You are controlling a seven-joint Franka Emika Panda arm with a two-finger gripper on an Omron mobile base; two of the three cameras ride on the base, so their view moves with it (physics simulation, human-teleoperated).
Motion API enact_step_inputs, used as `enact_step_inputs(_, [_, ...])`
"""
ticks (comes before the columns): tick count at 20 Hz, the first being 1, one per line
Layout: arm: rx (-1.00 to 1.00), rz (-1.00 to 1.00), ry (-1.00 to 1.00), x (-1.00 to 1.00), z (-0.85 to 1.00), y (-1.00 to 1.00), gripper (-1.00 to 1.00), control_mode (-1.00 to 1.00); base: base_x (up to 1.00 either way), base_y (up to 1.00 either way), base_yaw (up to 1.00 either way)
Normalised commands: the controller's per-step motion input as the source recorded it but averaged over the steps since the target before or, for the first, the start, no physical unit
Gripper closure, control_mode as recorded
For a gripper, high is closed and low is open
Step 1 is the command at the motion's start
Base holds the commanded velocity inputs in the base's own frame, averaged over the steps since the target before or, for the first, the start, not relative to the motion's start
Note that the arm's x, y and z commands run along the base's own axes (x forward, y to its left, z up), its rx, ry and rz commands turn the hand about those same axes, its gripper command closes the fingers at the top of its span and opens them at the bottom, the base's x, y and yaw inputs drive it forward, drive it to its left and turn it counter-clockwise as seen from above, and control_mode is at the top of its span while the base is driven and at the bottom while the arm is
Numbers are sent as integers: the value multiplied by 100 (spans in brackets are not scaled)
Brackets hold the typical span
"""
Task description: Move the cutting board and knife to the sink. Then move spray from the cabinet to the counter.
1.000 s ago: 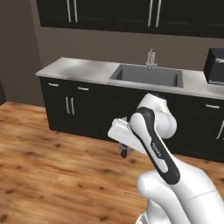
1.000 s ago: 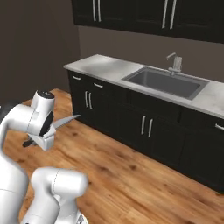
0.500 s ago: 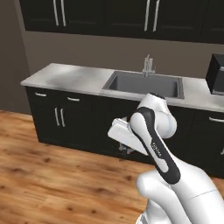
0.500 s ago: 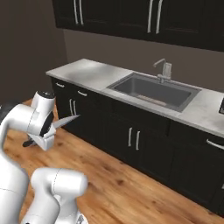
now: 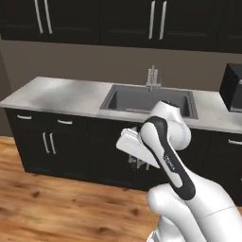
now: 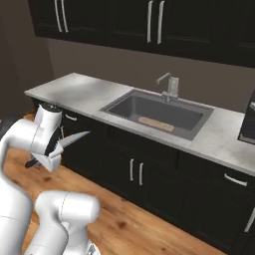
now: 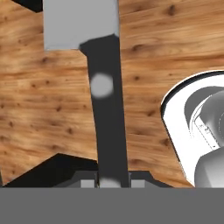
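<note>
The pale marble-patterned desk [image 5: 56, 97] runs over dark lower cabinet fronts [image 6: 144, 174], with dark upper cabinets [image 5: 123, 21] on the wall above and a wood-plank floor [image 5: 56, 208] below. Set into the desk is the recessed rectangular dark-grey sink [image 6: 159, 112], a silver faucet [image 5: 152, 78] standing at its back edge. Inside the basin, near its front wall, lies the flat light-brown wooden cutting board [image 6: 156, 124]. A black boxy appliance [image 5: 232, 88] stands on the desk at the far right of the left base view. The white arm holds its tool [image 6: 47, 158] low, in front of the cabinet fronts and well short of the sink. The tool is clamped on the chef's knife [image 6: 73, 139]: in the hand view the slim black handle [image 7: 107, 127] runs up from between the finger tips, and the silvery blade [image 7: 81, 22] spreads beyond it over the floor. In the right base view the blade points from the tool towards the cabinets.
</note>
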Motion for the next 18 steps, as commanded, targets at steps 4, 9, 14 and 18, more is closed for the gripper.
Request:
enact_step_inputs(4, [0,0,0,0,0,0,100,100,79,12,-19])
enact_step_inputs(9, [0,0,0,0,0,0,100,100,81,17,-19])
enact_step_inputs(14, [0,0,0,0,0,0,100,100,74,30,-28])
enact_step_inputs(18, [0,0,0,0,0,0,100,100,73,31,-30])
